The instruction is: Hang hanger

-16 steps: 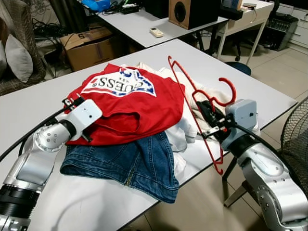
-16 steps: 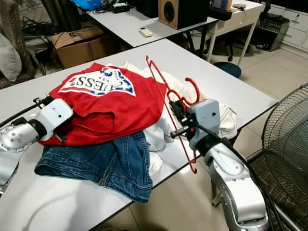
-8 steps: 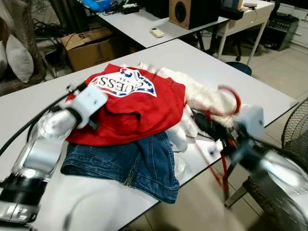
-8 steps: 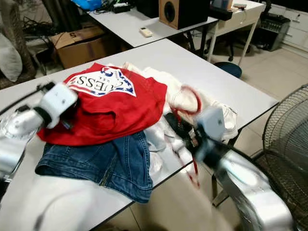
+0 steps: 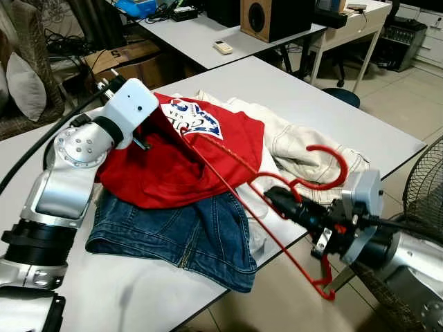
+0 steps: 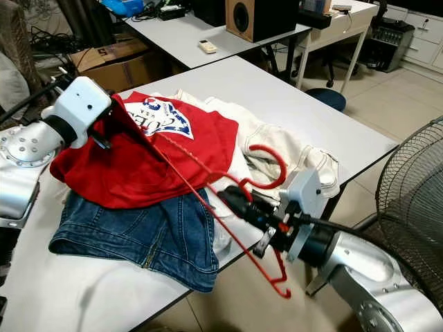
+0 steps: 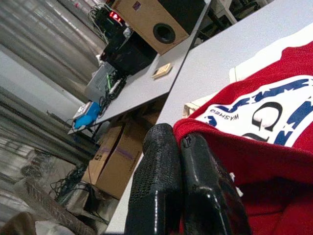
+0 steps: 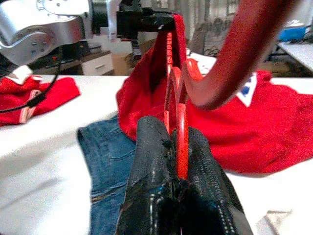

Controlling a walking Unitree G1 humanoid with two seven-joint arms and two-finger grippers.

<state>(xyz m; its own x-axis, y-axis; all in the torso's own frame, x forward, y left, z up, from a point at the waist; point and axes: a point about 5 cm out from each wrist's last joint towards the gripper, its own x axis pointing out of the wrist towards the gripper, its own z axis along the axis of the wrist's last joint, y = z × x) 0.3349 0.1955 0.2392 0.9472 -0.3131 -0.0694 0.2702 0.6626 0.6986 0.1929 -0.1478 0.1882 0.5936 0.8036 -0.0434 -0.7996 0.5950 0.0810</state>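
Note:
My right gripper (image 5: 275,198) is shut on a red plastic hanger (image 5: 239,197) just off the table's near edge. The hook (image 5: 331,166) curls up over the wrist. One long arm of the hanger reaches across to the raised edge of a red printed T-shirt (image 5: 194,155). My left gripper (image 7: 180,143) is shut on that edge and holds it up above the pile, beside the white wrist housing (image 5: 129,105). In the right wrist view the hanger (image 8: 182,147) sits pinched between the black fingers (image 8: 151,147).
Blue jeans (image 5: 187,235) lie under the shirt at the near edge of the grey table (image 5: 311,90); a cream garment (image 5: 304,145) lies beside them. A fan (image 5: 430,194) stands at the right. Behind are a cardboard box (image 5: 131,59), a second table with a speaker (image 5: 270,17), and a stool (image 5: 342,97).
My left gripper has lifted the shirt's edge up off the pile. My right gripper has swung the hanger down and turned it, so its long arm now reaches to the raised shirt.

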